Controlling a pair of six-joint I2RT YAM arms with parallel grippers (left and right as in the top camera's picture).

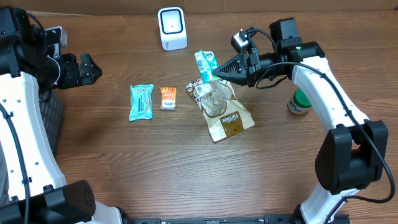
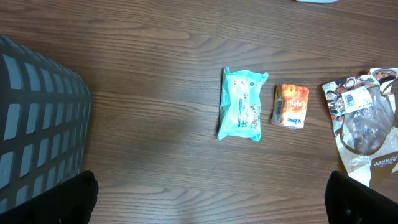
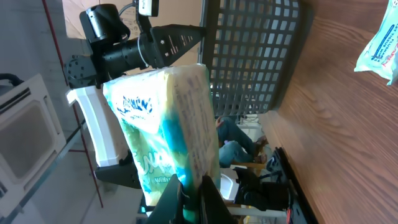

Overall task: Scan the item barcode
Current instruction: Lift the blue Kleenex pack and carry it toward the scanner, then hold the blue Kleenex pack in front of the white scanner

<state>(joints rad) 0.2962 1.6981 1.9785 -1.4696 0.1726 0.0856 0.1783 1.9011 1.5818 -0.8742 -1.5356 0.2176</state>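
The right gripper (image 1: 215, 73) pinches a green-and-white packet (image 1: 205, 63) aloft, the white scanner (image 1: 171, 28) beyond its fingertips, while the left gripper (image 1: 93, 70) gapes wide, holding nothing.

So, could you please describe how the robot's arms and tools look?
The left arm and right arm have white rounded links and black joints. The left tool and right tool are black. Black cables loop by the right wrist, near a green light.
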